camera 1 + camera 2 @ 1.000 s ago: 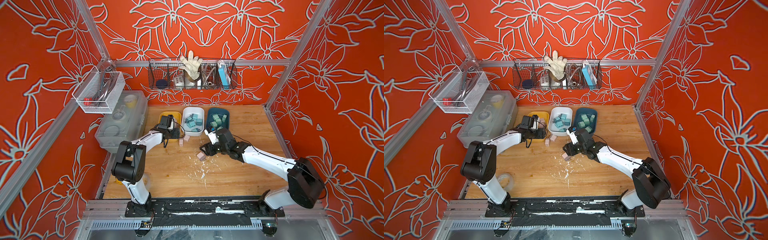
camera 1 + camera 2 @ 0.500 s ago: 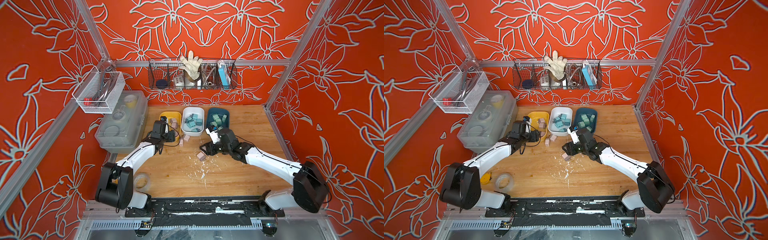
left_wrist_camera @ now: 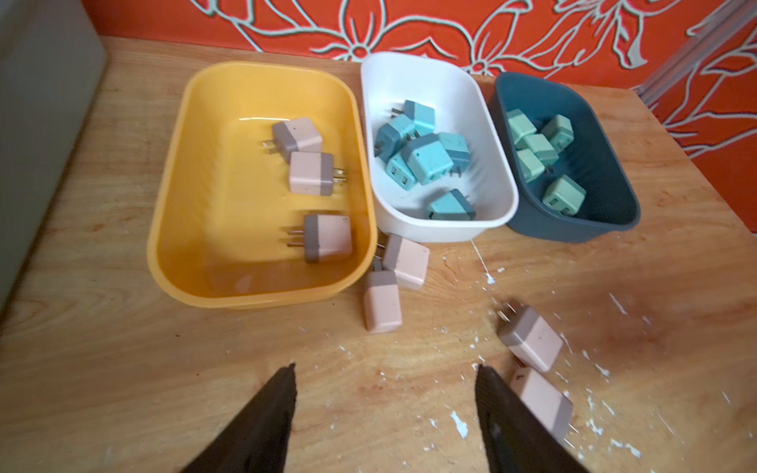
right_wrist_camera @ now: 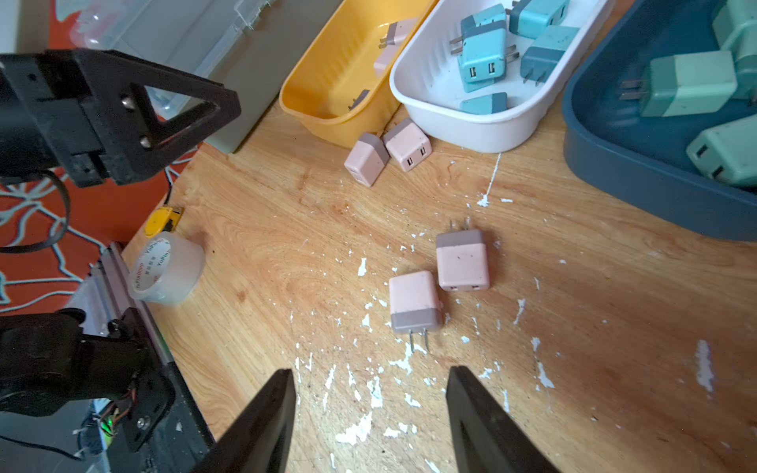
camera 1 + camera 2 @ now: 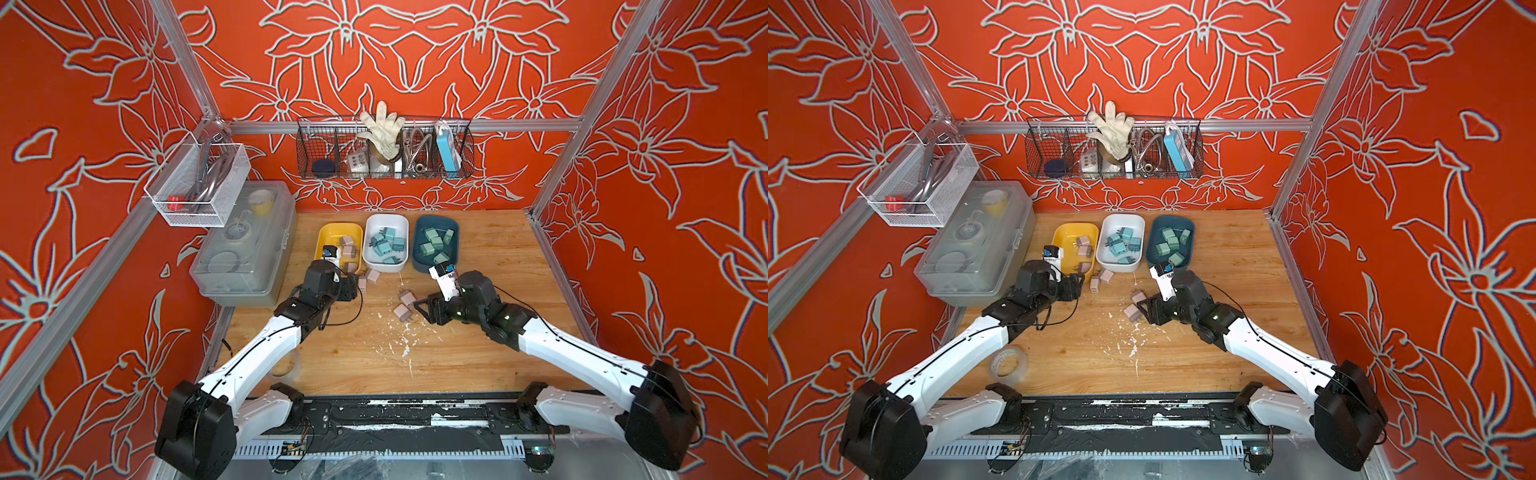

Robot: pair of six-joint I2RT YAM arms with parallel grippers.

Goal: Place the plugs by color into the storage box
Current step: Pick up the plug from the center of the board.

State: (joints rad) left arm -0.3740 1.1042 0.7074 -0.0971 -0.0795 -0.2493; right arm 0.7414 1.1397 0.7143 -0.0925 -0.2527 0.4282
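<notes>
Now both grippers stand spread and empty. The left gripper (image 3: 386, 368) hovers above the counter (image 3: 123, 368) near the yellow tray (image 3: 157, 229), where three pink plugs (image 3: 311, 174) lie. The right gripper (image 4: 370, 370) points at two loose pink plugs (image 4: 462, 262) on the counter. Another pink pair (image 3: 383, 303) lies just beside the yellow tray. Blue plugs (image 3: 428, 157) lie in the white tray (image 3: 446, 235), green plugs (image 3: 563, 196) in the dark blue tray (image 3: 573, 233).

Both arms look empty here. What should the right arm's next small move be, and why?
Probably ease the right end effector forward and down over the nearest pink plug. Its jaws stand open and empty. That plug lies loose on the table right ahead, prongs toward the end effector, and the yellow tray already holds pink ones.
</notes>
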